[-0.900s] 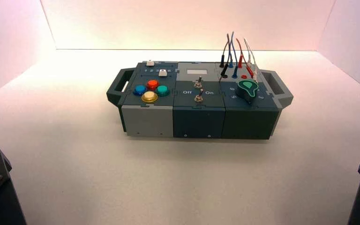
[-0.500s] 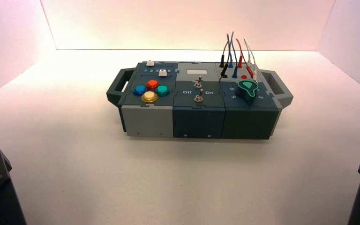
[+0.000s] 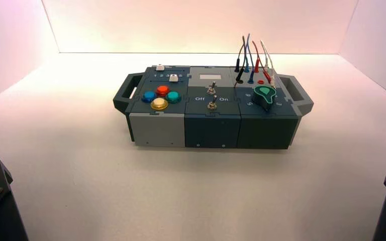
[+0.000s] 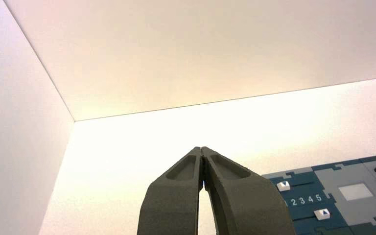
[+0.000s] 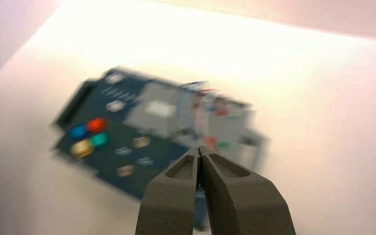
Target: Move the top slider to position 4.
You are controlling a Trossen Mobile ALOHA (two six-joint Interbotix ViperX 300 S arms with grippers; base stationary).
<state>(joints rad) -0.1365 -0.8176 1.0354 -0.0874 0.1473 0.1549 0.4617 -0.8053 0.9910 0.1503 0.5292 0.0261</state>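
Your right arm is moving, and both grippers are up in the air, clear of the dark teal box you're working on.

Your biggest landmark is that long, handled box on the white table, with four round coloured buttons on its left section, two metal toggle switches in the middle and a green teardrop knob below the plugged-in wires on the right. Your left gripper has its dark fingers pressed together on nothing, and your right gripper is likewise closed and empty. From the left wrist, the top slider, a tiny white rectangular knob, lies well beyond and beside the fingertips, at the 1 end of the printed row, with position 4 further along. The twin white knob sits one track nearer.
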